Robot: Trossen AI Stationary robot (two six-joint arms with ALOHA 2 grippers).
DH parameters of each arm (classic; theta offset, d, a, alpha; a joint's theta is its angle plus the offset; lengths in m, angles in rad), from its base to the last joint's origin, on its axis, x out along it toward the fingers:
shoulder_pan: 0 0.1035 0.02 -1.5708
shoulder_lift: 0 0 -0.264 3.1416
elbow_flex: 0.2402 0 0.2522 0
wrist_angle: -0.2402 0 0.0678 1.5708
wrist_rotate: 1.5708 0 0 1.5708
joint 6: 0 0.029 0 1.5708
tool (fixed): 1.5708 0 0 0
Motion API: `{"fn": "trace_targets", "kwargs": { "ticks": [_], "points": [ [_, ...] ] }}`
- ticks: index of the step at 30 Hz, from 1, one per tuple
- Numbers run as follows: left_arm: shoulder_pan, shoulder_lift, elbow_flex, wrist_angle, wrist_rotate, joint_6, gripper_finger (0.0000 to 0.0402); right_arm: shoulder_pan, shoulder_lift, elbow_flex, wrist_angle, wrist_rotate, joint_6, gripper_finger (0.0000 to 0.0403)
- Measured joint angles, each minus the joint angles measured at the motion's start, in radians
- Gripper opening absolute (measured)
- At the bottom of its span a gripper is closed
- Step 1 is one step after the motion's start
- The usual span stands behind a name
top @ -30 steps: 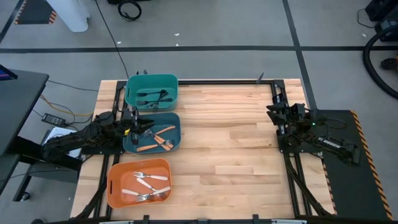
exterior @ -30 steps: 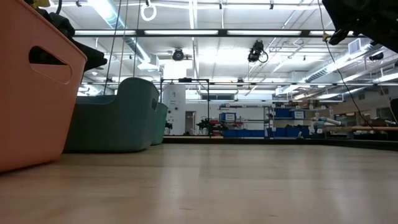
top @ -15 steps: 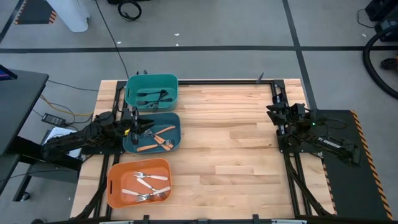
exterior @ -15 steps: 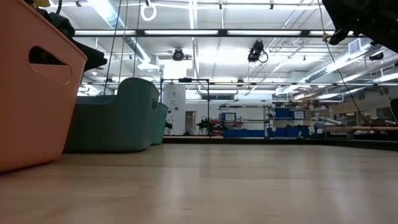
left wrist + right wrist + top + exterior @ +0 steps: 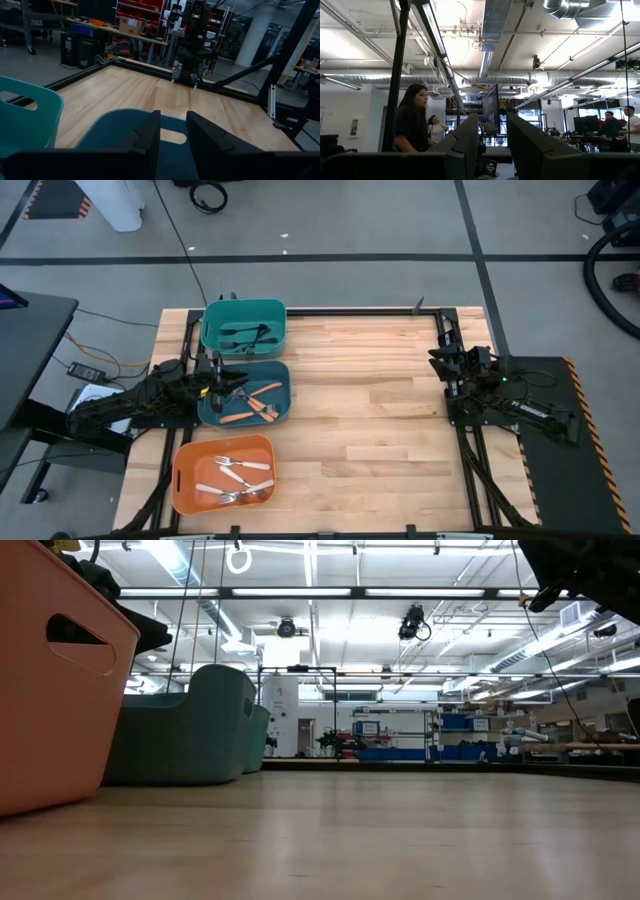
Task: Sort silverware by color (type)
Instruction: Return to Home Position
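Inspection of the silverware: all of it that I can see lies in three bins along the table's left side.

- The black utensils [image 5: 243,335] lie in the teal bin [image 5: 208,330], farthest back.
- The orange-handled forks [image 5: 256,404] lie in the blue bin [image 5: 286,384], the middle one.
- The cream-handled silver forks [image 5: 236,476] lie in the orange bin [image 5: 181,470], nearest the front edge.

The bins stand in a close column. I see no utensil loose on the wooden table [image 5: 380,430]. In the low view only the outer walls of the orange and teal bins show, so I cannot see their contents there.

The left gripper [image 5: 238,386] sits low over the left part of the blue bin. Its wrist view shows the two fingers [image 5: 149,134] parted by a narrow gap with nothing between them.

The right gripper [image 5: 438,360] is folded back at the table's right edge, well apart from the bins. Its fingers [image 5: 470,132] stand slightly apart and hold nothing. That camera looks out into the room, where a person [image 5: 412,122] stands.
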Motion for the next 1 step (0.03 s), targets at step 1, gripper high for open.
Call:
{"fn": "trace_targets", "kwargs": {
  "ticks": [1],
  "points": [
    [0.000, 0.000, 0.000, 0.000, 0.000, 0.000, 0.0102, 0.000, 0.000, 0.000, 0.000, 0.000, 0.000, 0.0109]
  ]
}}
